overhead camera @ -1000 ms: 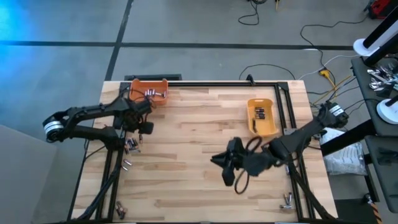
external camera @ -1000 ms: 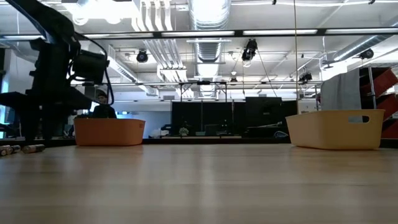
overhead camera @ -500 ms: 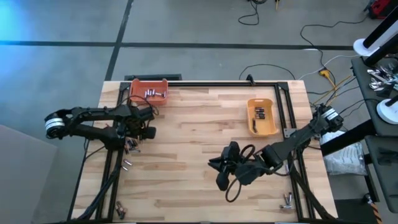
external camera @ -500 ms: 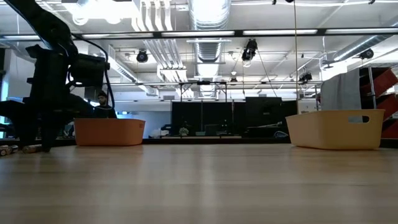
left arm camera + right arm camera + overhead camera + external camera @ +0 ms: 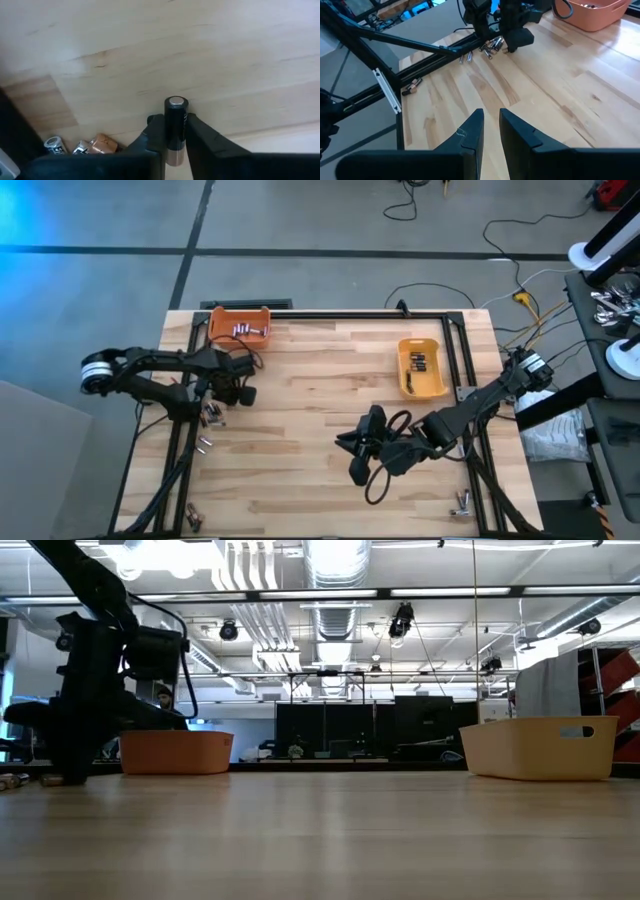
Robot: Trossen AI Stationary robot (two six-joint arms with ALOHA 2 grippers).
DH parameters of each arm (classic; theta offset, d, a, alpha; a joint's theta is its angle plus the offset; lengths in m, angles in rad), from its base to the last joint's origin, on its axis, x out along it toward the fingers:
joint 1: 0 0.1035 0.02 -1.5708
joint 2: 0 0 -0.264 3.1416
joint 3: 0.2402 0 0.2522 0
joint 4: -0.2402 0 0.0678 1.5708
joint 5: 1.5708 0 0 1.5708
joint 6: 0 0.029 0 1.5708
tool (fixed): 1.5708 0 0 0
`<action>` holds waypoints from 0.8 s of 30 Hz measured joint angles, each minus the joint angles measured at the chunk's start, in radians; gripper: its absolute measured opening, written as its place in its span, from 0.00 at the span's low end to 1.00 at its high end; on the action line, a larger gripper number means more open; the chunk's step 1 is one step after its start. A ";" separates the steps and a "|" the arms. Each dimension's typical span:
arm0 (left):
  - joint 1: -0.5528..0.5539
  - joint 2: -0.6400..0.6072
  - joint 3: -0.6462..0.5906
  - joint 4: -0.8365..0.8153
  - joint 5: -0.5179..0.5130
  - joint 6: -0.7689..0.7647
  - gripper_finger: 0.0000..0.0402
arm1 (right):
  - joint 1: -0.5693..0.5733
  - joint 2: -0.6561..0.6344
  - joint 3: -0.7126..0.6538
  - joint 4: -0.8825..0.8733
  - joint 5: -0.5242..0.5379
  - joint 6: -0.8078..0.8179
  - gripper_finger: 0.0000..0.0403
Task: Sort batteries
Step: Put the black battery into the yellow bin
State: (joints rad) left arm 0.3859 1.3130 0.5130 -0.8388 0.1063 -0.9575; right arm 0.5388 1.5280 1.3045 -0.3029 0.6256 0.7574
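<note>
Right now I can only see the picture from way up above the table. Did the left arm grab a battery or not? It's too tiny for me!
Observer: Yes. The left end effector is shut on a black battery, seen from its wrist camera.
Operator: Are there more near it?
Observer: A few loose batteries lie on the wooden table just beside it.
Operator: What's the other arm holding?
Observer: Nothing. The right end effector shows nothing between its fingers.
</note>
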 joint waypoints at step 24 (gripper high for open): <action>-0.629 0.065 0.147 1.485 -0.298 0.174 0.07 | 0.112 0.003 0.016 -0.157 -0.006 0.121 0.22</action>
State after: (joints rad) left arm -0.2430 1.3780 0.6598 0.6466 -0.1922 -0.7836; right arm 0.6510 1.5307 1.3209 -0.4594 0.6197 0.8781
